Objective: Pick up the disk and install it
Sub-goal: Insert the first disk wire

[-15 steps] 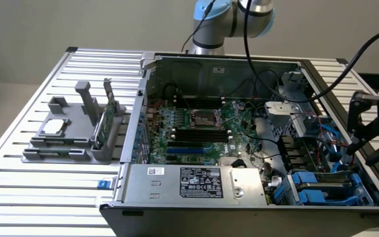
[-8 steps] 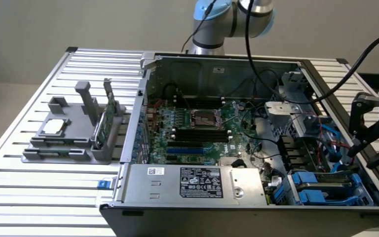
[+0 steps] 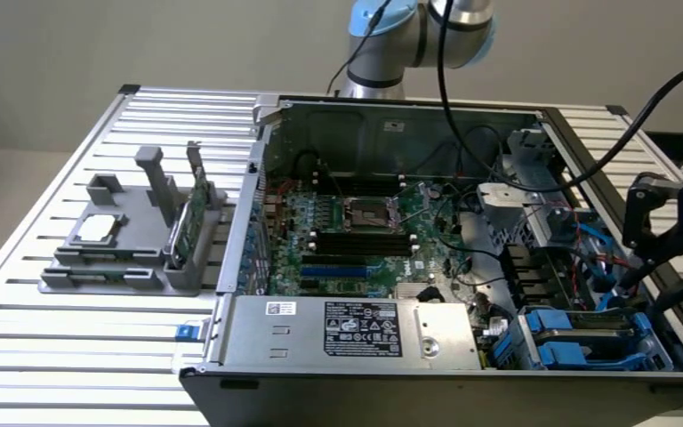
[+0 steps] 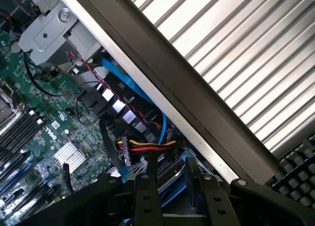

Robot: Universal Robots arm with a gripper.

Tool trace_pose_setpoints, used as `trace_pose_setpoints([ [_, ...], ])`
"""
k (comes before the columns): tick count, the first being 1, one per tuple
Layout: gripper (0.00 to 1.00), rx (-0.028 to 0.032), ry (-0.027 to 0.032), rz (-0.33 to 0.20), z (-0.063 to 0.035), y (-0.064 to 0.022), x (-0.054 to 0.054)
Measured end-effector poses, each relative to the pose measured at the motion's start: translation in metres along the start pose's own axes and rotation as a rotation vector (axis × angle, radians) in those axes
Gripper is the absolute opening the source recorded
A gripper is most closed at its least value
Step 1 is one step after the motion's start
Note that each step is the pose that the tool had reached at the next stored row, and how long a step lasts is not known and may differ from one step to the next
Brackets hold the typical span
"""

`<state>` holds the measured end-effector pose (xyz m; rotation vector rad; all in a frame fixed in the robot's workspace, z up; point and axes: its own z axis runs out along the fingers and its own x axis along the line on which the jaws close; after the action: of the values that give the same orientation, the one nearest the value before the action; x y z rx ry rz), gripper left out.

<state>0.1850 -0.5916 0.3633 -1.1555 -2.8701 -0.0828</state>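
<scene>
The disk, grey metal with blue plastic rails, stands on edge in the drive bay at the front corner of the open computer case, at the exterior view's right. My gripper hangs above and just to the right of that bay, over the case's side wall. In the wrist view the gripper points down at the same corner. Its two black fingers stand apart with nothing clamped between them. Blue plastic of the bay shows through the gap.
Blue and red-yellow cables run beside the bay. The motherboard and power supply fill the case. A grey holder at the left carries a square chip and an upright green card. A keyboard lies outside the case wall.
</scene>
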Motion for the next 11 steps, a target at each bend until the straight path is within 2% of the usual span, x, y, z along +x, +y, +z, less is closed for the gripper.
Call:
trace_pose_setpoints([
  [4,0.36,-0.0009,-0.0009,0.020,0.0041,-0.0018,0.002],
  [11,0.36,-0.0084,-0.0046,0.140,0.0128,-0.0021,0.001],
])
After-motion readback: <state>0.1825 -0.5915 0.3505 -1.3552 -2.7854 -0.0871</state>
